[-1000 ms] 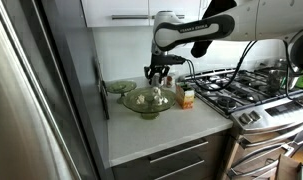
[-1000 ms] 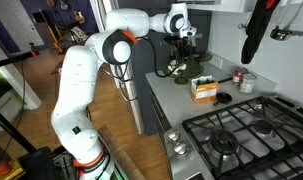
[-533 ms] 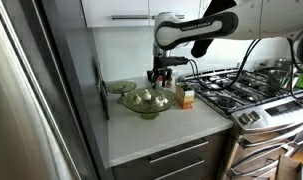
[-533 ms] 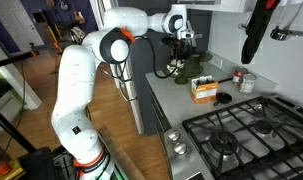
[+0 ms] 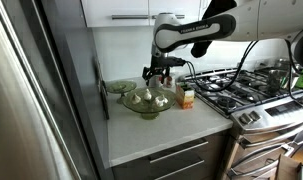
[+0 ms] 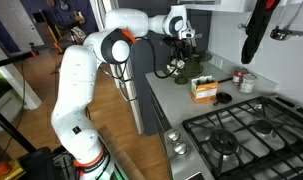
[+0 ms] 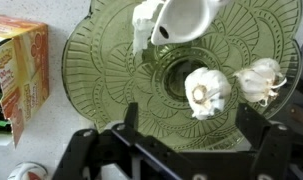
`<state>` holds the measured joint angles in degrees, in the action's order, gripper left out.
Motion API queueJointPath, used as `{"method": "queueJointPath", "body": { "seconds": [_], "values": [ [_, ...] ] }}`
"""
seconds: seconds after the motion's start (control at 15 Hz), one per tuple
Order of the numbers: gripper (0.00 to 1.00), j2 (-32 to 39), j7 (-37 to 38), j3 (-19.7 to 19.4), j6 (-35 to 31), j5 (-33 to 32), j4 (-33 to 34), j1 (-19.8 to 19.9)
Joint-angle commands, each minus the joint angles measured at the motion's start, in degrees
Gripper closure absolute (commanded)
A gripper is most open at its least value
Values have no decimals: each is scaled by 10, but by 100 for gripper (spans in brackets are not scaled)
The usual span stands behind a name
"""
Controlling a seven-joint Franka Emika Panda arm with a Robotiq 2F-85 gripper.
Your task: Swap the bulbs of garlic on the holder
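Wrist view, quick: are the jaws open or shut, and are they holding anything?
Gripper: open, jaws spread wide above the glass bowl, holding nothing; the garlic lies in the bowl.

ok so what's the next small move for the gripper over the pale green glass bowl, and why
Probably lower the open gripper straight down onto the whitish garlic bulb near the middle of the wide pale green glass bowl. The gripper holds nothing, that bulb lies roughly between its fingers, and a second bulb sits close beside it.

2 garlic bulbs side-by-side in grn glass holder.
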<state>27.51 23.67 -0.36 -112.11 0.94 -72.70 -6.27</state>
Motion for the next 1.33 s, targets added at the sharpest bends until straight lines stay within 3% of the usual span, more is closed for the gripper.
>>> {"method": "queueJointPath", "body": {
  "seconds": [0.0,0.73,1.2,1.27],
  "values": [
    [0,26,-14,7,-8,6,11,-4],
    [0,79,-246,47,-47,21,58,21],
    [0,104,-327,60,-29,27,84,36],
    [4,107,-335,62,-26,29,87,37]
  ]
}}
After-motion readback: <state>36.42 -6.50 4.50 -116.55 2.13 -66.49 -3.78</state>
